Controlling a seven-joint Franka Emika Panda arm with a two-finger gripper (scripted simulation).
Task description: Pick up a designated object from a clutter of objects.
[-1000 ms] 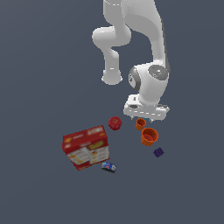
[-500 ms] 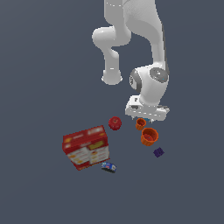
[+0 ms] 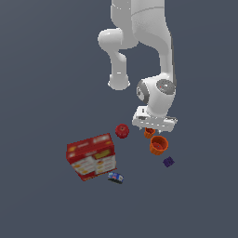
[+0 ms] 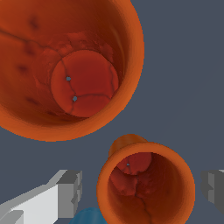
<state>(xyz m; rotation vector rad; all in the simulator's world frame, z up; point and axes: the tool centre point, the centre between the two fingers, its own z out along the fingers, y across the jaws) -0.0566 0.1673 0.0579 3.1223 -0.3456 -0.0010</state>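
The gripper (image 4: 140, 188) has sunk lower over the clutter and now hangs open, fingers (image 4: 70, 192) either side of the smaller orange cup (image 4: 146, 183), ready to close.

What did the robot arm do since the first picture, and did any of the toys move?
The gripper came down a little lower over the smaller orange cup. Its fingers now sit on either side of that cup without squeezing it. Nothing has been picked up. The larger orange cup, red fruit, printed box, purple block and blue tin stayed where they were.
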